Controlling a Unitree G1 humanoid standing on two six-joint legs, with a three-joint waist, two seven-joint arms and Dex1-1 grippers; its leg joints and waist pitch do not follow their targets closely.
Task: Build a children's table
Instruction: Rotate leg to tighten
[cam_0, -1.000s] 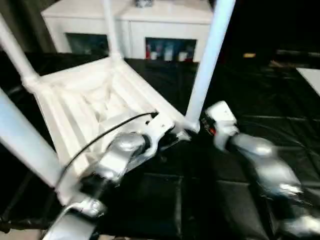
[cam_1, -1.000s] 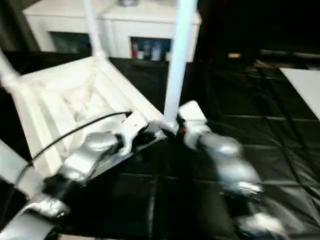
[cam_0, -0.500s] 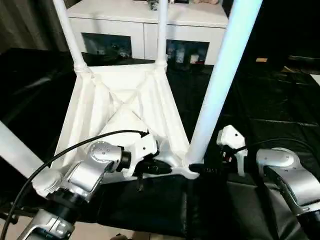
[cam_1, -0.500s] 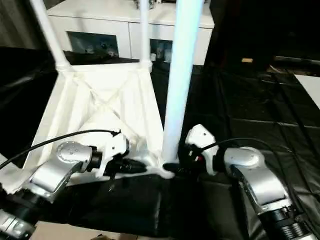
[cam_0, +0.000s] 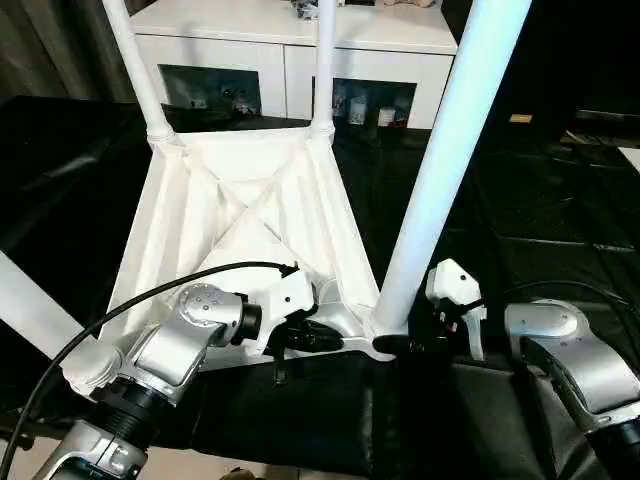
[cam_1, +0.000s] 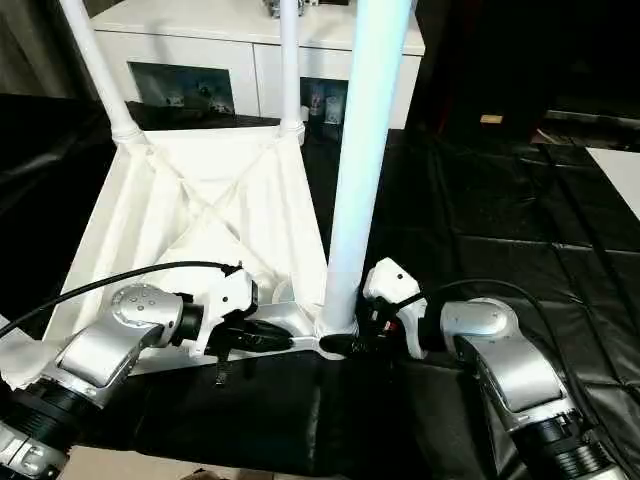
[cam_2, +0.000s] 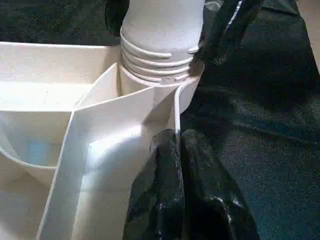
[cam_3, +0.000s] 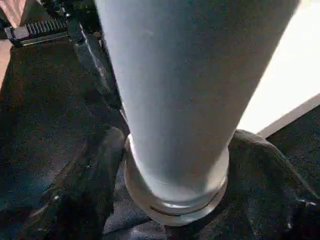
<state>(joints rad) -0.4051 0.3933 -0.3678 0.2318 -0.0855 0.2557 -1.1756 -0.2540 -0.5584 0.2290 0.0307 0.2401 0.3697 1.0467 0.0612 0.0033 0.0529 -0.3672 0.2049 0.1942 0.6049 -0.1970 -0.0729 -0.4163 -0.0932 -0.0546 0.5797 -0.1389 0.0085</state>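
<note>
Table: the table (cam_0: 240, 215) lies upside down on the black mat (cam_1: 470, 220), ribs and X-brace up, directly ahead of both pincers; it runs away from them toward the white cabinet (cam_0: 290, 45).
Legs: four legs stand up from the corner sockets; the near right leg (cam_0: 440, 160) rises between the two pincers, the near left leg (cam_0: 30, 300) is out past the left arm, and the two far legs (cam_0: 135, 65) are well beyond.
Left pincer: the left pincer (cam_0: 300, 338) has its fingers (cam_2: 175, 190) pressed together, nipping the thin rim wall of the table just beside the near right socket (cam_2: 160, 70).
Right pincer: the right pincer (cam_1: 355, 342) sits at the foot of the near right leg, a finger (cam_3: 85, 185) on either side of the collar; whether it is clamped or only straddling cannot be told.
Risk, leg: if the right pincer twists or pulls off-axis, the tall leg could lever the socket and work loose or tilt.
Risk, rim: the left hold is on a thin edge only, so a sideways push could slip it off and let the table slide on the smooth mat.
Risk, cable: the black cable (cam_0: 190, 285) arcs over the left wrist, close to the ribs, and could snag.
Edges: the mat's near edge lies just below both arms.
Room: open mat to the right of the right pincer; the leg blocks the space between them.
</note>
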